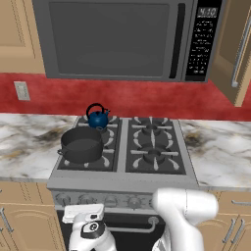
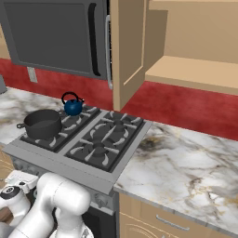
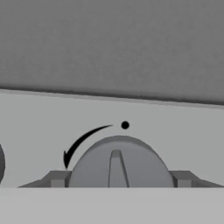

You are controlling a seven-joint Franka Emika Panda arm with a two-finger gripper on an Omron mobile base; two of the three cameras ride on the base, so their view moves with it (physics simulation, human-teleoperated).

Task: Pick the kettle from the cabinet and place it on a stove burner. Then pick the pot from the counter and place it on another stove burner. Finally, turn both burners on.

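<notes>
From the left base view, the kettle (image 1: 98, 117) sat on the stove's (image 1: 122, 181) back-left burner, and the pot (image 1: 81, 144) was on the front-left burner (image 1: 84, 156) just in front of it — the two nearly touching. The two right-hand burners (image 1: 153, 142) were bare grates. Marble countertop (image 1: 220, 152) ran off both sides of the stove, a microwave (image 1: 122, 39) hung above it, and the arm's wrist (image 1: 87, 223) was down low by the stove's front panel, around the left knobs.

Right base view, same deal: kettle (image 2: 73, 106) behind the pot (image 2: 42, 123) on the stove's far side, with the cabinet (image 2: 186, 65) beyond the stove's near side, door (image 2: 128, 51) swung open and the shelf showing.

Hand view was right up against the stove front — a round grey knob (image 3: 118, 164) with its pointer ridge straight up, a curved arrow (image 3: 81, 142) and dot above it. The pincer (image 3: 118, 179) was spread wide, one fingertip (image 3: 54, 178) on each side of the knob, gripping nothing as far as I could tell.
</notes>
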